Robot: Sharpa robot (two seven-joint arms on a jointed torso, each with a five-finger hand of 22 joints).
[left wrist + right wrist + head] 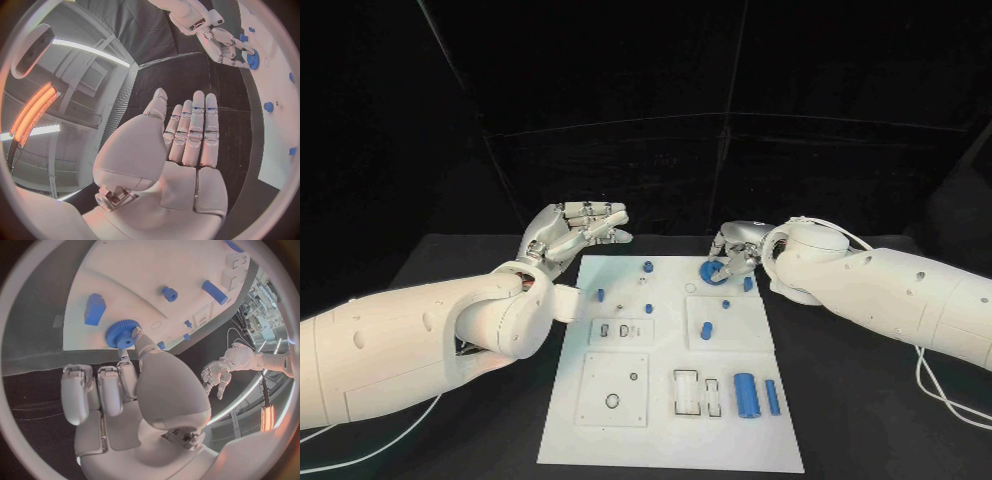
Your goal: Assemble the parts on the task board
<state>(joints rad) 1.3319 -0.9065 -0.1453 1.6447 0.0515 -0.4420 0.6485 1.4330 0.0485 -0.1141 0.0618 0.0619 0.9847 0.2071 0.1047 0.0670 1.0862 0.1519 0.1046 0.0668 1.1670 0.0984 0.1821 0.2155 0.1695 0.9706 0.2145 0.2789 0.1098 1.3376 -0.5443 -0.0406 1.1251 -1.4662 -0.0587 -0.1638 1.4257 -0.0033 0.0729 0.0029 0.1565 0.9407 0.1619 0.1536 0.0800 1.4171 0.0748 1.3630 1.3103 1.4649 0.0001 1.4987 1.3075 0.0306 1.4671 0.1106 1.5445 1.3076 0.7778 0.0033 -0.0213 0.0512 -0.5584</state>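
1. The right hand (733,252) reaches over the far right corner of the flat white rectangular task board (625,420). In the right wrist view a fingertip and the thumb meet at the round blue toothed gear (122,333); the hand appears to be pinching it, while its other fingers curl back clear of the board.
2. The gear lies flat on the board, at the right hand's fingertips. Being round, it has no long axis in the board's plane; its centre line stands upright from the surface. Whether it is already seated cannot be told.
3. The left hand (571,232) hovers off the board's far left corner, holding nothing. In the left wrist view its fingers (195,135) lie straight and side by side, palm open.
4. The gear is touching the right hand and well apart from the left; the right hand is plainly the nearer, so the coming move is judged to fall to it.
5. Just beside the gear, away from the right palm, lies a short blue block (95,309); a small blue round peg (169,293) stands further across the board.
6. Nearest the robot's body, well apart from both hands, two blue cylinders (747,394) lie side by side, long axes running toward the hands; the rectangular recesses (687,392) beside them look unfilled.
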